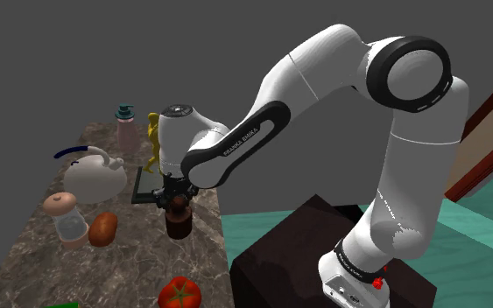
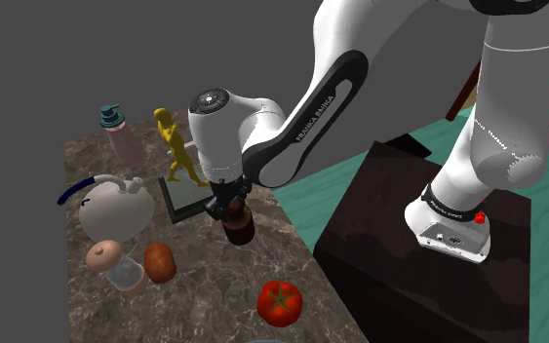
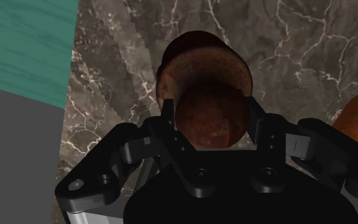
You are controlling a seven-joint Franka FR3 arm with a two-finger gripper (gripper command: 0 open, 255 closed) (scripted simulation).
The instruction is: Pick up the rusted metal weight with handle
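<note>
The rusted brown weight (image 1: 179, 225) is a squat cylinder with a round knob handle on top. It is near the marble counter's (image 1: 139, 262) edge, on the side towards the stand. My black gripper (image 1: 176, 198) comes down onto it from above. In the wrist view the fingers (image 3: 168, 112) are shut on the knob (image 3: 210, 114), one on each side, with the wider body (image 3: 203, 60) beyond. The second exterior view has the gripper (image 2: 229, 207) over the weight (image 2: 239, 230). I cannot tell whether the weight rests on the counter or hangs just above it.
Close behind the gripper stands a yellow figurine (image 1: 153, 140) on a dark base (image 1: 144, 186). A white teapot (image 1: 92, 178), a pink bottle (image 1: 128, 128), a lidded jar (image 1: 67, 219) and a brown potato (image 1: 103, 228) lie to the shoulder view's left. A tomato (image 1: 179, 293) lies nearer. The dark stand (image 1: 323, 254) is right.
</note>
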